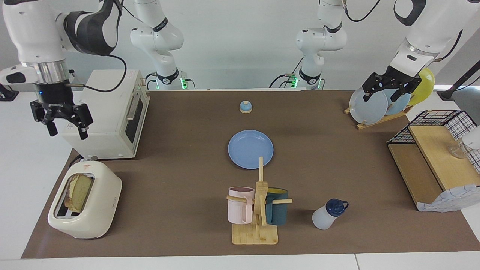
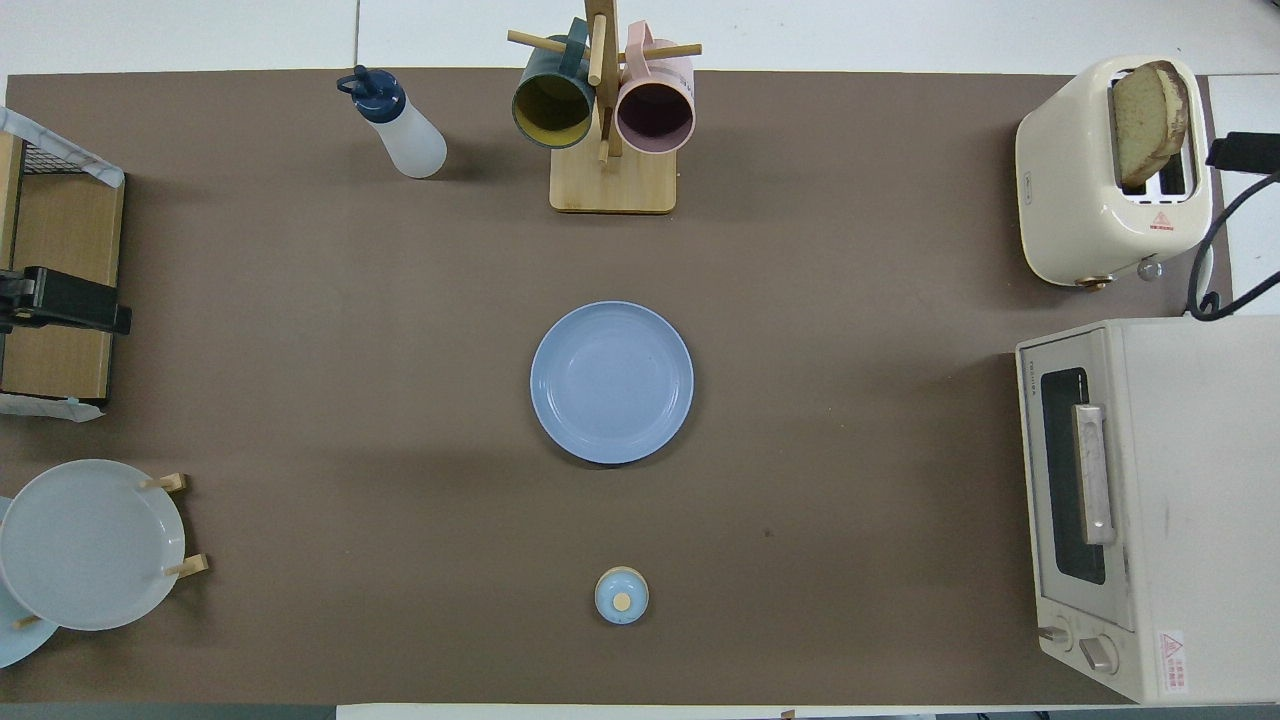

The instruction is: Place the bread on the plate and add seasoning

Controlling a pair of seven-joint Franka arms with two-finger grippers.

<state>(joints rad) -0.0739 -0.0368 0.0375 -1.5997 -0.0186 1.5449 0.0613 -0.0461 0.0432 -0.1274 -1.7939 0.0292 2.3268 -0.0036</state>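
I see the bread (image 1: 78, 191) standing in the toaster (image 1: 84, 200), my right gripper (image 1: 62, 122) spread wide and empty above the toaster, left gripper (image 1: 386, 88) also released over the plate rack (image 1: 375, 102), blue plate (image 1: 251, 149) mid-table

Both arms are glossy white, rounded segments joined by black bands. 1 wrist ends in a ribbed silver metal ring, above a black two-finger right gripper (image 1: 63, 123) lit by a small blue light. The black two-finger left gripper (image 1: 386, 92) matches it. Black cables loop along both arms; green lights glow at the bases.
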